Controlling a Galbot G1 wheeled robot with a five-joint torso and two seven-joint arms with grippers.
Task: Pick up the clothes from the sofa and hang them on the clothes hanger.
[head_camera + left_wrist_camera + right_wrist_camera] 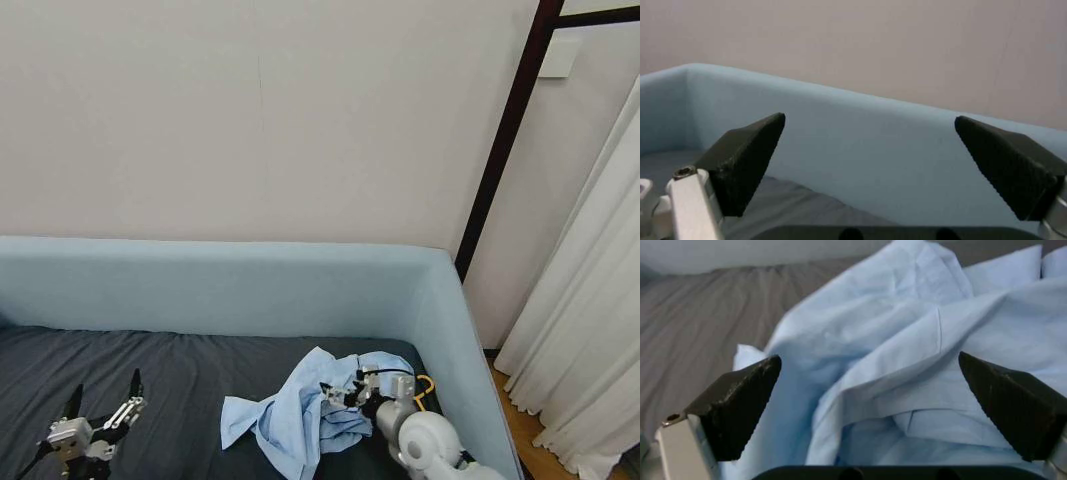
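A crumpled light blue shirt (300, 410) lies on the dark grey seat of the sofa (180, 375), near its right end. My right gripper (342, 392) is open and sits right at the shirt's right side; in the right wrist view the cloth (907, 370) spreads between its two black fingertips (740, 400). A yellow hanger hook (426, 386) peeks out beside the right arm. My left gripper (105, 392) is open over the seat at the lower left, well away from the shirt, its fingertips (747, 155) facing the sofa's light blue backrest (860, 140).
The sofa's light blue backrest (220, 285) and right armrest (455, 350) wall in the seat. A dark pole of a rack (505, 130) rises behind the right armrest. White curtains (590, 330) hang at the right, over a wooden floor.
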